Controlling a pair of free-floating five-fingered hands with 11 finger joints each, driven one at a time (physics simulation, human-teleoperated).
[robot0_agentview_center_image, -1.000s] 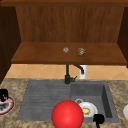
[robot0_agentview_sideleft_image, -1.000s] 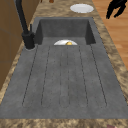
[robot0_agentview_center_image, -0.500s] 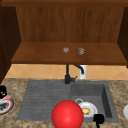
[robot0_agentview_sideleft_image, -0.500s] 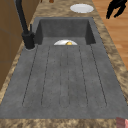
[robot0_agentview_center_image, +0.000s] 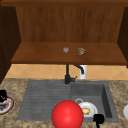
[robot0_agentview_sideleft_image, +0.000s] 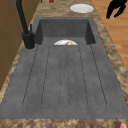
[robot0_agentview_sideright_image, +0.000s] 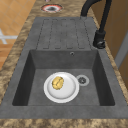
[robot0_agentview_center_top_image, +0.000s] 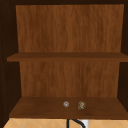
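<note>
Red ball (robot0_agentview_center_image: 67, 114) nearest the camera in the front view, over the sink's (robot0_agentview_sideright_image: 22, 75) front edge. Right hand (robot0_agentview_center_image: 99, 119) just beside it at the basin's front rim; fingers can't tell, holds nothing visible. White plate (robot0_agentview_sideright_image: 61, 87) with yellow lump (robot0_agentview_sideright_image: 57, 83) on the basin floor, beside the drain (robot0_agentview_sideright_image: 82, 80). Left hand (robot0_agentview_center_image: 3, 95) over a red-rimmed plate (robot0_agentview_center_image: 5, 106) on the left counter. Black faucet (robot0_agentview_center_image: 67, 74) behind. Two small round items (robot0_agentview_center_top_image: 81, 105) on the lower shelf (robot0_agentview_center_top_image: 37, 110). No readable writing anywhere.
</note>
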